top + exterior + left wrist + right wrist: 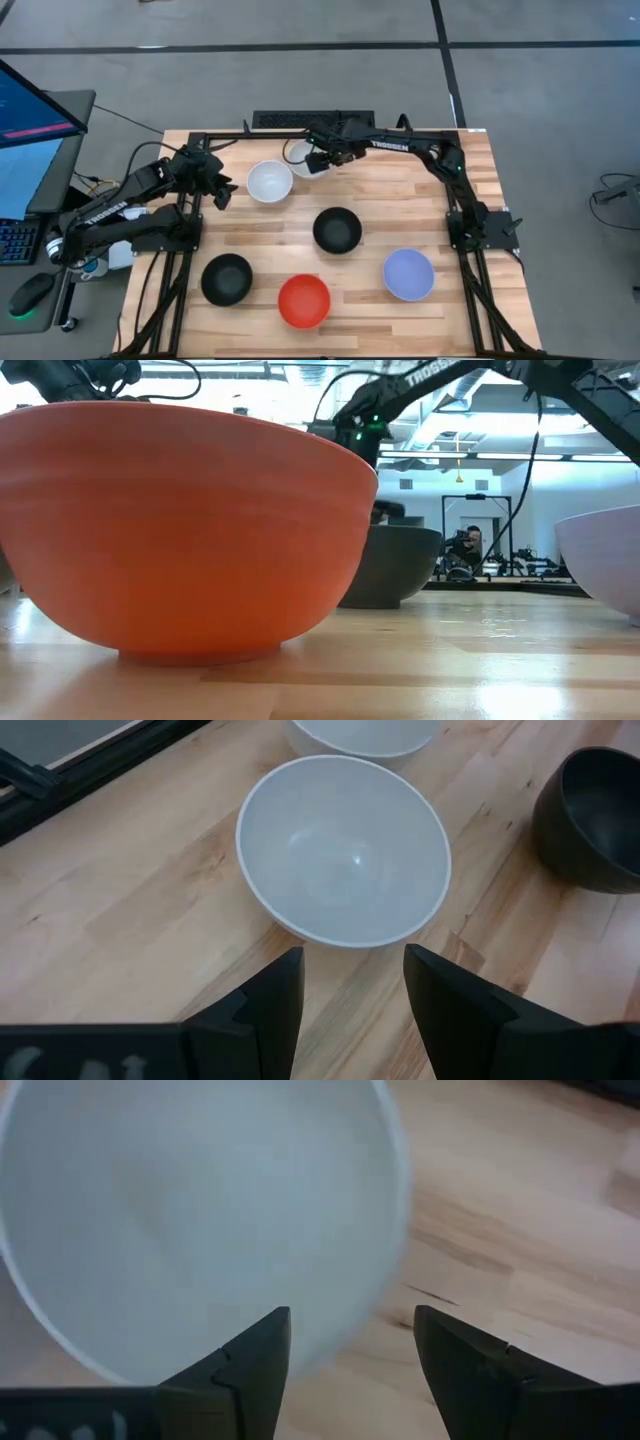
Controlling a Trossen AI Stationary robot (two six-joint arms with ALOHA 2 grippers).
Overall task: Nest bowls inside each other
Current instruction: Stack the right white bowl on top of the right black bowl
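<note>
Six bowls rest upright on their bases on the wooden table. Two white bowls sit near the far edge, one (270,181) to the left and one (298,157) behind it. A black bowl (337,230) is in the middle, and another black bowl (227,278), a red bowl (303,300) and a lavender bowl (408,274) are along the near side. My left gripper (224,191) is open, just left of the nearer white bowl (345,850). My right gripper (320,160) is open over the farther white bowl (190,1220). One of its fingers is over the bowl's inside and the other is outside the rim.
A black metal frame (190,135) edges the table, with the arm mounts at the left and right sides. Bare wood lies to the right of the white bowls (420,190). In the low view the red bowl (190,530) fills the foreground, and a person (470,545) shows far behind.
</note>
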